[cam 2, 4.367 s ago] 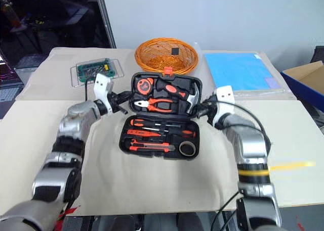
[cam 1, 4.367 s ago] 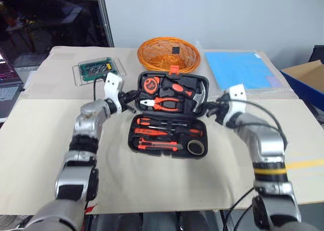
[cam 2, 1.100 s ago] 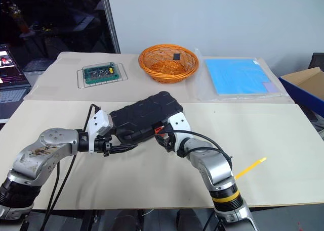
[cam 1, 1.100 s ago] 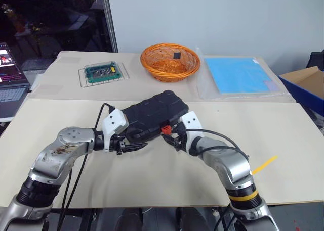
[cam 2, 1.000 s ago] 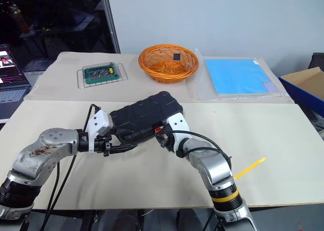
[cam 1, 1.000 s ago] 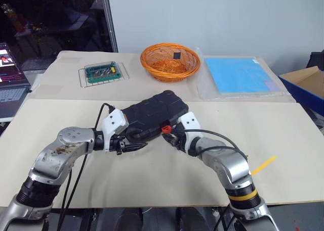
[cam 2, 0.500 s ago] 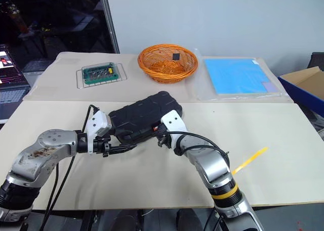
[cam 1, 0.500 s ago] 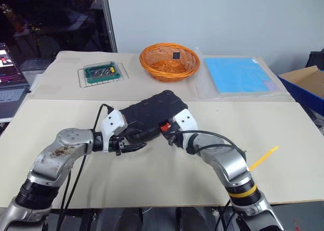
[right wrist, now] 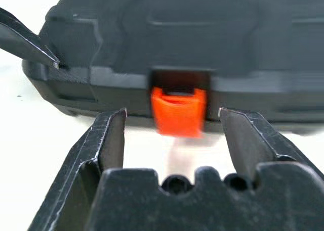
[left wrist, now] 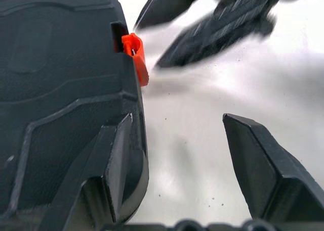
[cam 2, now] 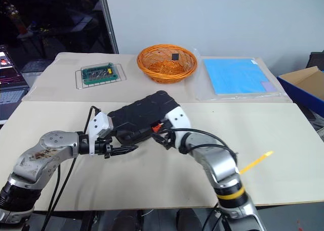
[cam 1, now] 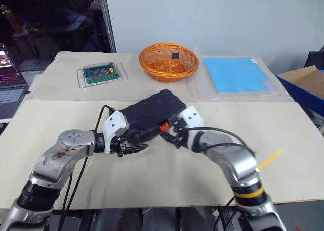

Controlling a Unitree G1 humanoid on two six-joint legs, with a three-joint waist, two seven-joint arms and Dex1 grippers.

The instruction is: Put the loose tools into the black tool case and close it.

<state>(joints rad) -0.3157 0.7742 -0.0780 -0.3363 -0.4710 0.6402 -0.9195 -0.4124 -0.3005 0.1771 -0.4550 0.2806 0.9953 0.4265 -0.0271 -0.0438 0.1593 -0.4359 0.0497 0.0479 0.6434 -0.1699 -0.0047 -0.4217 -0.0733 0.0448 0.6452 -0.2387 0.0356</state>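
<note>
Right gripper (right wrist: 172,122): fingers spread, flanking orange latch (right wrist: 178,110), not touching.
Left gripper (left wrist: 177,140): spread at case corner.
Tool case (cam 1: 152,112): closed.

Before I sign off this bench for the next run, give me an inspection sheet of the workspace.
Surface: beige table top, bare in front.
Job's things: black moulded plastic tool case, lid down; its orange-red latch sticks out at the front edge. Loose tools: nothing seen.
Clutter: orange wicker basket, green box of small metal parts on a wire rack, blue sheet in a plastic sleeve, all behind the case.
Grippers: left claw open, one finger against the case's corner; right claw open, straddling the latch without touching it.
Cables: black cables along both arms.
Surroundings: laptop on the left, cardboard box on the right.
</note>
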